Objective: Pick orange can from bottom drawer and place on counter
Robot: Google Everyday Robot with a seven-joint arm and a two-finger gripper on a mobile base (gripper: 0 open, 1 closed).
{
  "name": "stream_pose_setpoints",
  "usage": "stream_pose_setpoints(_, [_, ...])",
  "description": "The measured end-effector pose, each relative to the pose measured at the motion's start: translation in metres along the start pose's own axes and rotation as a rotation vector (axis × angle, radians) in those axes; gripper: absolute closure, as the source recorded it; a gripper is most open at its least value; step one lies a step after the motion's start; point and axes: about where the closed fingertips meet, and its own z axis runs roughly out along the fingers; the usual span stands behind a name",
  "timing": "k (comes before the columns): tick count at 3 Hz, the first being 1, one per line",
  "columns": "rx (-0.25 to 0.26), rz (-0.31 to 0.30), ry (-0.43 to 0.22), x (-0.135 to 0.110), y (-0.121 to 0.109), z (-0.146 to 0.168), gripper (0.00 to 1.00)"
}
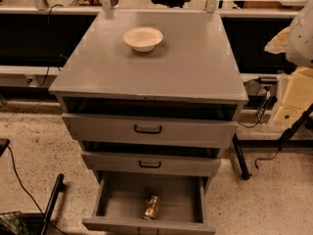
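White arm (301, 33) with cream gripper (292, 94) hangs at right frame edge, beside the counter (186, 67), well apart from the drawers; open or closed: cannot tell. Orange can (151, 207) lies on its side in bottom drawer (122, 195), front centre, long axis front-to-back, far end skewed slightly right.
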Motion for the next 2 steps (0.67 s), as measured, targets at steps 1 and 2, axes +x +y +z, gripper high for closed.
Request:
stream_pose_setpoints(1, [0.0, 0.0, 0.0, 0.0, 0.0, 0.0, 0.0])
stream_pose_setpoints(2, [-0.024, -0.109, -0.01, -0.011, 0.011, 0.022, 0.0])
